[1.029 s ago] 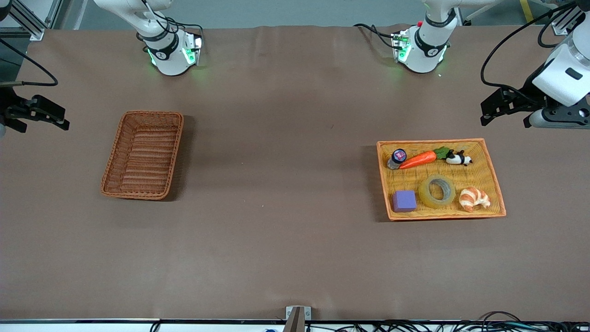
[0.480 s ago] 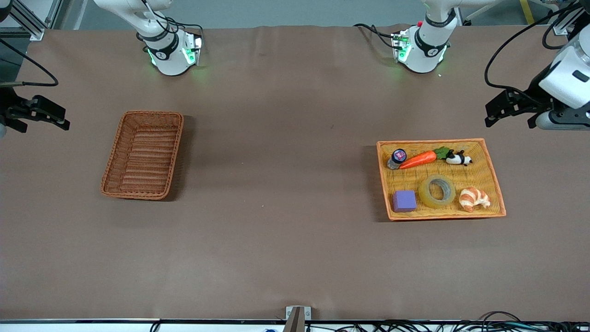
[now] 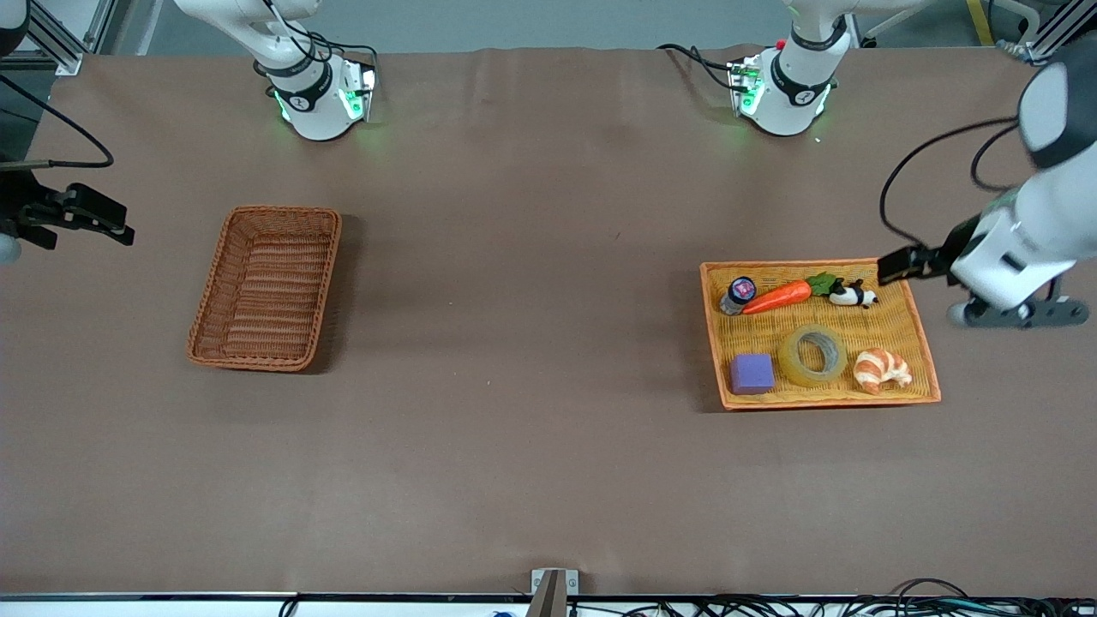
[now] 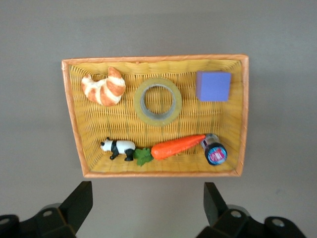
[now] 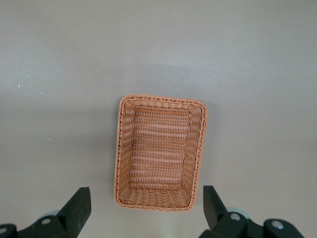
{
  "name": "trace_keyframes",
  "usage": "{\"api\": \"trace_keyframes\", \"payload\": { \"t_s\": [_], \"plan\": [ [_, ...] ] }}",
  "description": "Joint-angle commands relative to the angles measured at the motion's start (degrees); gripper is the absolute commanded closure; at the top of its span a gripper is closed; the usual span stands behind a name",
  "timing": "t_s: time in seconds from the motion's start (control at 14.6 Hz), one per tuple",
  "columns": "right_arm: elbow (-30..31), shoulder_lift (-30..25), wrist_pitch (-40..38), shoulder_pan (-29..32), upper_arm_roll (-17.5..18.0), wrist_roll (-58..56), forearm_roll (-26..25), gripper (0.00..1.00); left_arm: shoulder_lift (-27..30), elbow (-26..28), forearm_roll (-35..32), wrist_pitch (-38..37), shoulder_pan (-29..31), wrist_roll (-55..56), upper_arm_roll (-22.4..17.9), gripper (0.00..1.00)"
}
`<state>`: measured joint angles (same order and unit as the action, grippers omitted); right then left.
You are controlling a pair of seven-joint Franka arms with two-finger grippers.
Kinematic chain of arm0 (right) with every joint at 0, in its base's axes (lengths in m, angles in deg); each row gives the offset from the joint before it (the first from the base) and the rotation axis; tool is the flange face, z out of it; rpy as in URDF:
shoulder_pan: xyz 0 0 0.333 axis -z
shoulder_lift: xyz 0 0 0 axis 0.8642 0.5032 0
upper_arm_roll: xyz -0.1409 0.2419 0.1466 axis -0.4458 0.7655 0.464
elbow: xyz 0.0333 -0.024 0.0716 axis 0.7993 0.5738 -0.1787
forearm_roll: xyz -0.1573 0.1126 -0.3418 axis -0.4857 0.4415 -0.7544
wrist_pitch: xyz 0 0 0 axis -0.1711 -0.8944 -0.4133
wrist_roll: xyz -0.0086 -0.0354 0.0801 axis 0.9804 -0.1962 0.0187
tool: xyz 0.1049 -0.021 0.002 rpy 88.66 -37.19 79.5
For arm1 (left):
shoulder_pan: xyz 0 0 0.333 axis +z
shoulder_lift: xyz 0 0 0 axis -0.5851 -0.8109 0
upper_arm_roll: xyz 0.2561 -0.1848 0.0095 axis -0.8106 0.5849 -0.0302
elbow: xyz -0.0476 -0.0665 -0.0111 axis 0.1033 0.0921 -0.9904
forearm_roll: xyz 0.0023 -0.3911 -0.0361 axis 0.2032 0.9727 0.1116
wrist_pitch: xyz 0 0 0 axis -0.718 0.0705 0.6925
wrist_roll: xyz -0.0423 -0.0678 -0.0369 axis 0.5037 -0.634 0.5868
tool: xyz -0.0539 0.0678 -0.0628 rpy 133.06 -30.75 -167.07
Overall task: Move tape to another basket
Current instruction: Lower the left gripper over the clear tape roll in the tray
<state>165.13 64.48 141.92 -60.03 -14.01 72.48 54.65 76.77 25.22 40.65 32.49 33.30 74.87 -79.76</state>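
Hovering my left gripper (image 3: 896,267) high up, just off the middle of the tray's (image 3: 921,338) long side by the panda and carrot, I keep its fingers (image 4: 77,206) spread wide. The tape (image 3: 812,355) lies flat in the tray, between the cube (image 3: 752,374) and the croissant (image 3: 881,369), along the side nearer the front camera. Farther from that camera in the same tray sit the carrot (image 3: 778,296), the panda (image 3: 852,295) and a small bottle (image 3: 738,294). My right gripper (image 3: 94,218) waits, also spread apart, at the right arm's end of the table. The basket (image 3: 266,288) stands toward that end, well apart from the tray, with nothing in it.
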Motion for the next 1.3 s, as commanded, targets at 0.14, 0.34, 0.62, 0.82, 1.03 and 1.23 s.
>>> {"api": "trace_keyframes", "payload": {
  "t_s": [0.14,0.34,0.62,0.82,1.03,1.23],
  "plan": [
    [1.0,-0.7,0.6,0.8,0.3,-0.7,1.0,0.0,-5.4,6.6,-5.8,14.4,-0.1,0.2,-0.5,0.0],
    [0.9,-0.7,0.6,0.8,0.3,-0.7,1.0,0.0,-8.8,8.8,-5.8,20.2,0.5,0.6,-1.4,0.04],
    [0.9,-0.7,0.5,0.8,0.3,-0.7,1.0,0.0,-13.8,9.9,-4.5,26.3,0.8,2.3,-2.2,0.12],
    [0.9,-0.7,0.4,0.8,0.3,-0.7,1.0,0.0,-16.4,10.6,-2.7,26.5,0.8,2.4,-2.4,0.12],
    [0.9,-0.7,0.5,0.8,0.2,-0.7,1.0,0.0,-18.1,12.6,0.7,29.1,0.9,2.2,-2.5,0.12],
    [0.9,-0.7,0.5,0.8,0.1,-0.7,1.0,0.0,-19.2,15.5,0.7,34.2,0.9,2.3,-3.1,0.12]
  ]
}}
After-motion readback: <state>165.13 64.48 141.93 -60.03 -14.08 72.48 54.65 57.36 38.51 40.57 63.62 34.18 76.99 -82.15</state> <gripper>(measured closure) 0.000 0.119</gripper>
